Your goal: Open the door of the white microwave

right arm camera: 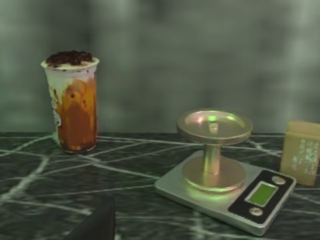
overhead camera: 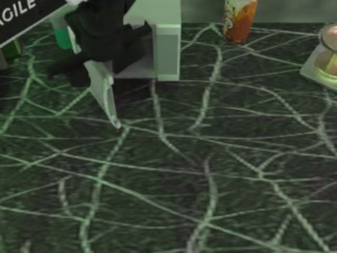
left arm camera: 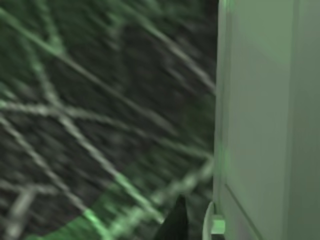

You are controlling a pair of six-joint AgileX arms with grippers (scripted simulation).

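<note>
The small pale white boxy microwave stands at the far left of the dark green-veined marble-patterned table. Its flat white-framed door is swung well open, jutting out toward the near edge, its pale handle strip at the free end. My left gripper reaches down over the microwave's open front, black and bulky, just beside the door's inner face; I cannot tell whether its fingers are apart or together. In the left wrist view the door's smooth matte panel fills one side. Right of the microwave stand a brown-and-cream layered drink cup and a silver kitchen scale. Of my right gripper only a dark edge shows.
</note>
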